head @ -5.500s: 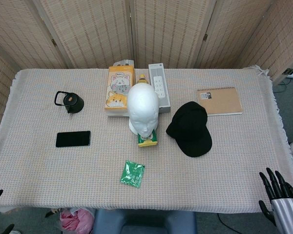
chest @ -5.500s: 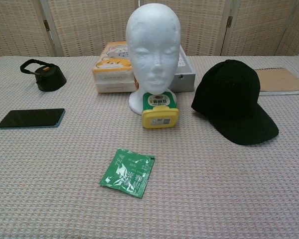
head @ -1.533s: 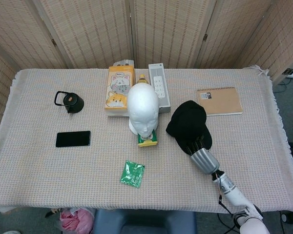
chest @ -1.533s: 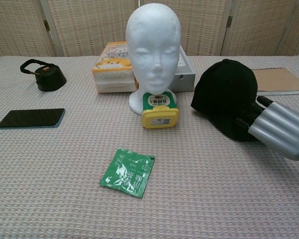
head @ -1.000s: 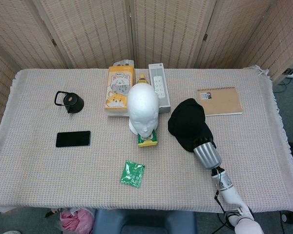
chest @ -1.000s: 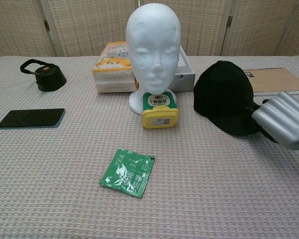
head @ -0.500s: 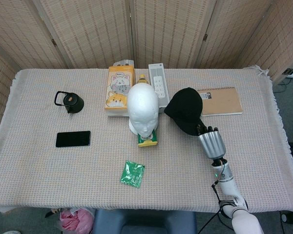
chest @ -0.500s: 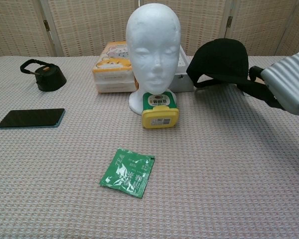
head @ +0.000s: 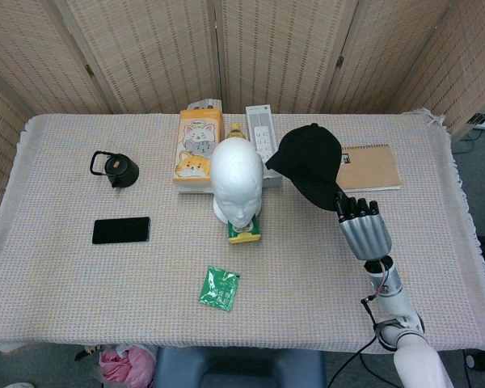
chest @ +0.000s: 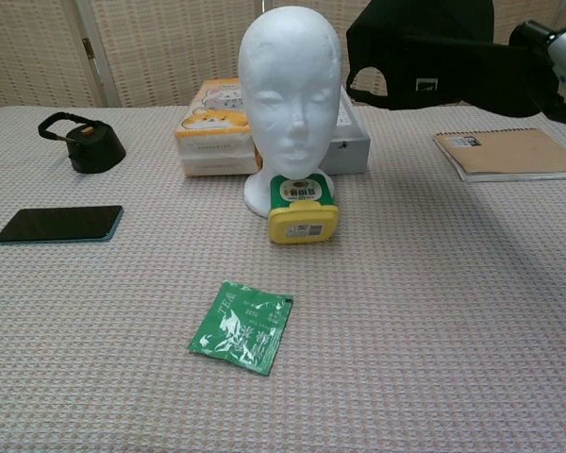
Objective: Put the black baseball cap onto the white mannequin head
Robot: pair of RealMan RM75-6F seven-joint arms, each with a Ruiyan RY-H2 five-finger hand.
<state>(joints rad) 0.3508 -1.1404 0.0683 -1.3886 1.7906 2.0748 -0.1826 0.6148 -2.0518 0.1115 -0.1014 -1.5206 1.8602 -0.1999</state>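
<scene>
head view had my right hand [head: 364, 226] gripping the black baseball cap [head: 309, 163] by its brim, fingers [head: 354, 208] closed over the brim edge. cap was off the table, raised just to the right of the white mannequin head [head: 237, 183], not touching it, crown up near the head's top level. chest view showed the cap's open underside and inner label facing the camera, back strap hanging toward the mannequin. only the edge of my right hand showed there, at the upper right corner of frame. my left hand wasn't visible in either view.

mannequin head stood upright mid-table, bare, with a yellow-lidded green jar [chest: 303, 209] lying against the front of its base. behind it were an orange cat-print box [head: 198, 147] and a white flat box [head: 263, 144], side by side. brown spiral notebook [chest: 507, 153] lay flat on the right, below and beyond the cap. green sachet [chest: 242, 326] lay near the front edge. black phone [head: 121, 230] and a black lid with a loop handle [head: 115, 169] were well apart on the left. table [head: 436, 307] was covered with a woven cloth.
</scene>
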